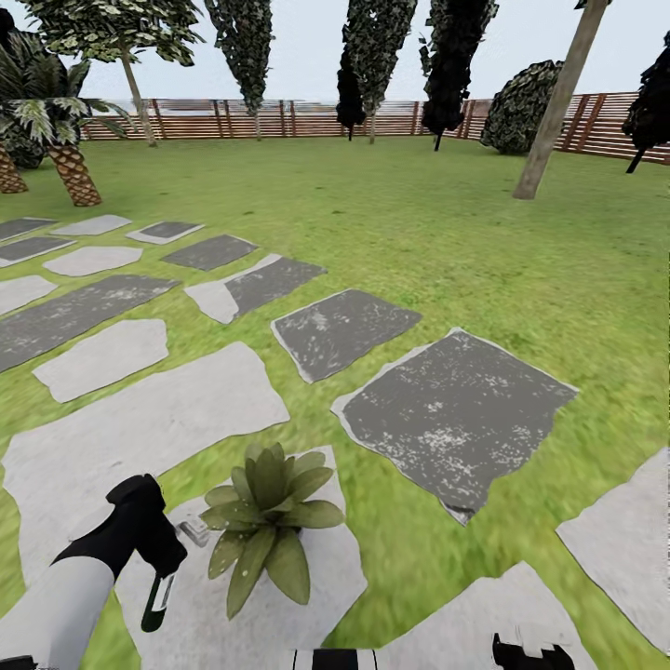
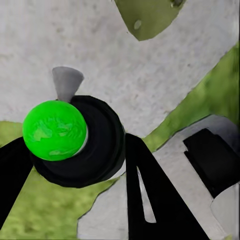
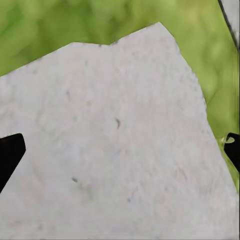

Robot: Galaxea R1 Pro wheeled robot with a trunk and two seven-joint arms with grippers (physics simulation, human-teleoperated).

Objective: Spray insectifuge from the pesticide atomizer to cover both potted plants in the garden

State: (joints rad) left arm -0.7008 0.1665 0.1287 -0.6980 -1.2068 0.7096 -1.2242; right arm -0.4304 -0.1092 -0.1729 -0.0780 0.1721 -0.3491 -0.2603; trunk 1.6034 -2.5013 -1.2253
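— Dark plastic, that pesticide atomizer (image 2: 82,142), with a bright green cap showing at the left wrist camera. The left gripper (image 2: 75,165) is closed on its body, black fingers (image 2: 150,190) on either side.

— It looks light and rigid to me. A smooth round bottle could twist in the grip, so holding it around the middle, below the pale nozzle (image 1: 194,530), seems right.

— From the head camera it hangs just beside the potted plant (image 1: 265,521), which sits on a pale stepping stone (image 1: 321,568). The nozzle points towards the leaves.

— I see no second plant. The pot itself is hidden under the rosette.

— And the right gripper (image 3: 120,147)?

— Spread wide and empty, hovering over bare stone. In the head view it is cut off at the bottom edge.

— The label is too small to read.
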